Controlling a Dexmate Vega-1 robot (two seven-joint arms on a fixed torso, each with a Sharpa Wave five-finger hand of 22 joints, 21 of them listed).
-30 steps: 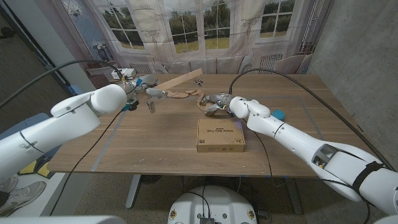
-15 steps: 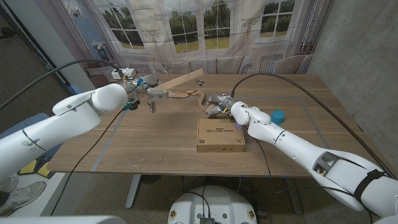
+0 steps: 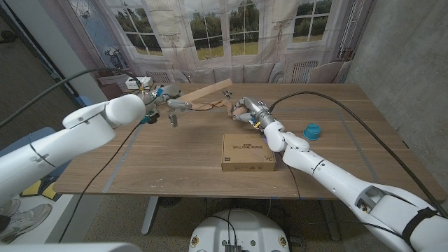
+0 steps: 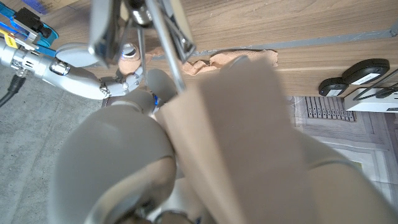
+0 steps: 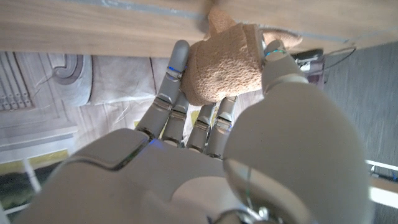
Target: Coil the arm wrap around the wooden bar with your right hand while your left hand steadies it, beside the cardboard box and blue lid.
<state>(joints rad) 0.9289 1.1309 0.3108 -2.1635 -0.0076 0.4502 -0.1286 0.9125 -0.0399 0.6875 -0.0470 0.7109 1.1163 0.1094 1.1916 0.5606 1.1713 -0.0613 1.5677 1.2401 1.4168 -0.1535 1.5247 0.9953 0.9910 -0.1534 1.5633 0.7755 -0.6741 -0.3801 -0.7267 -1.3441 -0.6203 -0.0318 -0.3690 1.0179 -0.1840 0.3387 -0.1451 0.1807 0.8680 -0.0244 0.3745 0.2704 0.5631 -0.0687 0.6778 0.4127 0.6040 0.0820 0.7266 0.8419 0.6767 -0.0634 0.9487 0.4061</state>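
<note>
Near the desk's far edge, the right hand (image 3: 246,110) grips the arm wrap (image 5: 224,65) just beneath the wooden bar (image 3: 203,91), whose other end the left hand (image 3: 166,98) apparently holds.

cardboard box (image 3: 248,152) print, too small to read

Tan fuzzy fabric arm wrap (image 5: 222,67); pale wooden bar (image 3: 203,92); brown flat cardboard box (image 3: 248,152); blue round lid (image 3: 311,130); brown wood-grain table (image 3: 175,157).
</note>
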